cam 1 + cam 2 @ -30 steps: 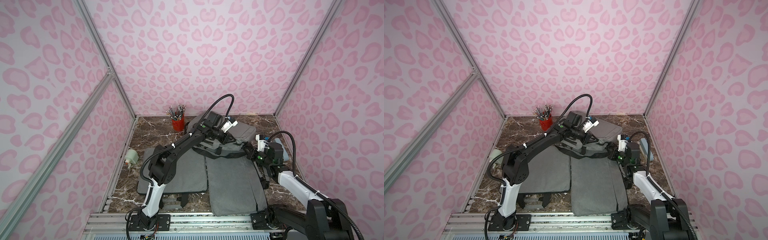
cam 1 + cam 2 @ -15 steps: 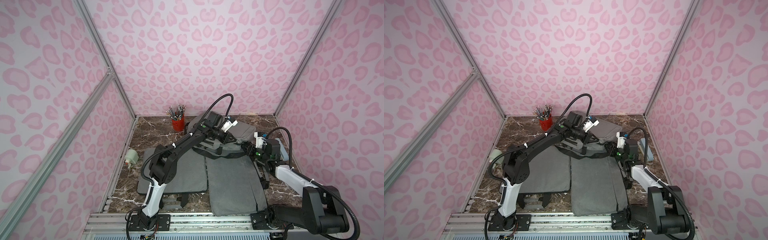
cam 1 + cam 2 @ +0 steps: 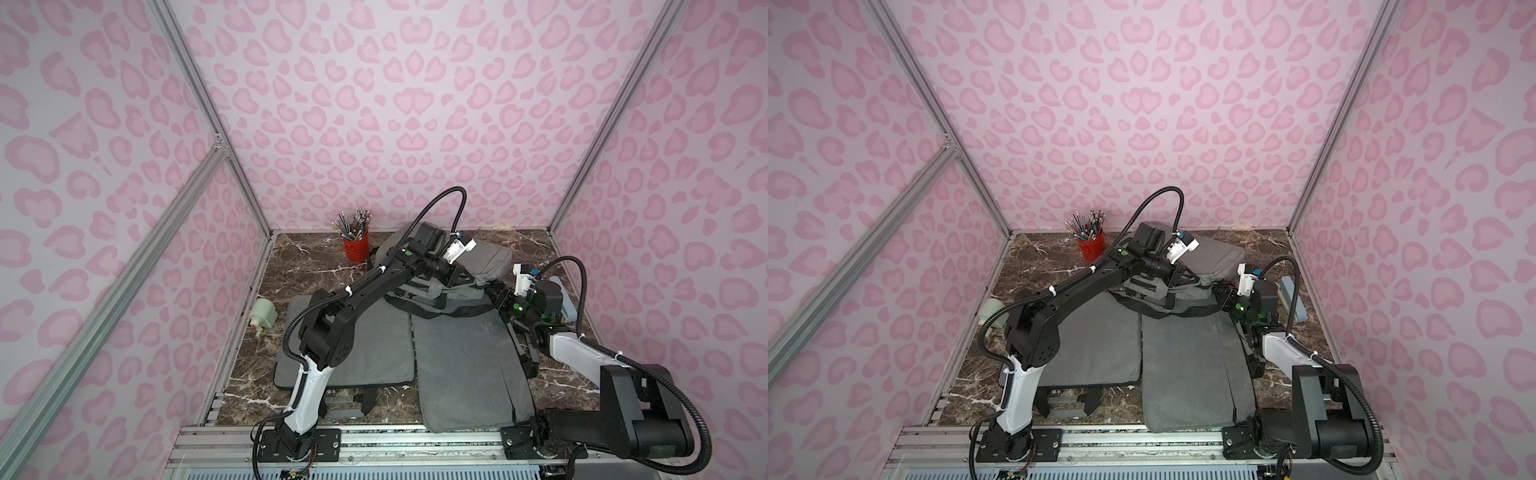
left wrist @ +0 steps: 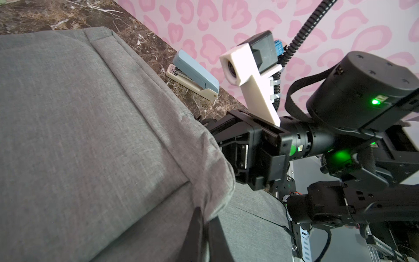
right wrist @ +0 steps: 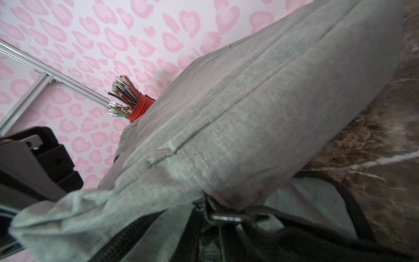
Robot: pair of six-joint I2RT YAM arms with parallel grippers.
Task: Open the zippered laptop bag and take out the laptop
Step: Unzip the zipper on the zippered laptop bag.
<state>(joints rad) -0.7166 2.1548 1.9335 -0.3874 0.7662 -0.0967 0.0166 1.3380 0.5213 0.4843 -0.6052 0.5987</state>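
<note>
The grey laptop bag (image 3: 486, 257) lies at the back of the marble table, seen in both top views (image 3: 1217, 255). My left gripper (image 4: 206, 229) reaches over it and is shut on a fold of its fabric edge (image 4: 217, 199). My right gripper (image 5: 210, 229) sits low at the bag's right corner (image 3: 492, 289). A metal zipper pull (image 5: 229, 218) lies across its fingertips (image 5: 231, 238). The jaws look slightly apart, but blur hides whether they pinch the pull. An opened stretch of black zipper teeth (image 5: 127, 238) runs beside them. The laptop is hidden.
Two flat grey pads (image 3: 374, 345) (image 3: 465, 365) cover the table in front of the bag. A red cup of pencils (image 3: 356, 245) stands at the back left. A stapler (image 3: 567, 297) lies by the right wall, and a pale green bottle (image 3: 262, 313) by the left wall.
My right wrist has edged a little further back at the bag's right corner and its forearm has swung. The left arm holds the same fold, unmoved.
</note>
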